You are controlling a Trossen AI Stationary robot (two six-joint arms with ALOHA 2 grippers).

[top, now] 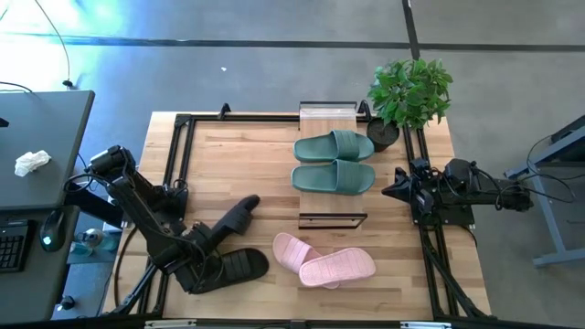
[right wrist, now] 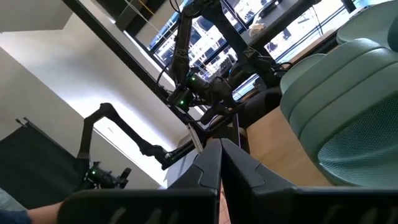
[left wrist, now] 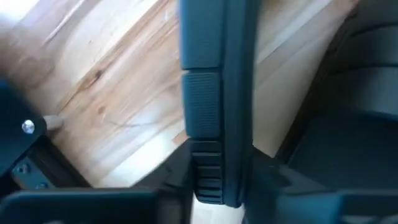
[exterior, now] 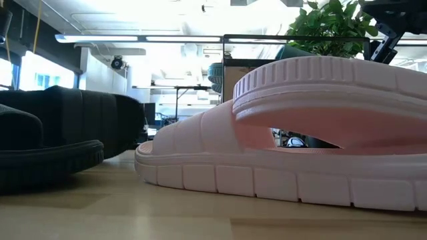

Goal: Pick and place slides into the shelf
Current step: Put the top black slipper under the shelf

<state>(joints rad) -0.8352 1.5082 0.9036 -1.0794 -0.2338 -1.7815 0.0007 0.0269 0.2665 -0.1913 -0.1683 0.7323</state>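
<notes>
A: Two sage green rubber slides (top: 334,162) sit side by side on the light wood-grain shelf with thin black frame (top: 327,116). Black pair: one ribbed black rubber slide (top: 235,220) is tilted up on edge, its mate (top: 236,266) flat near the table's front edge. Pale pink moulded slides (top: 325,260) overlap just in front of the shelf

B: Left gripper (top: 208,239)?

A: Down at the tilted black slide; the left wrist view shows a black edge (left wrist: 211,93) running between its fingers, jaws narrowed on it. I judge it a grip on the sidewall, not proven firm. Right gripper (right wrist: 221,163) is parked at the table's right edge beside the shelf, fingers pressed together, empty

B: Advice for the lift?

A: Rubber sidewall is thick, soft, grooved; it likely flexes. Clamp deep on the rim, raise slowly, keep the sole level, clear the pink pair before moving towards the shelf
</notes>
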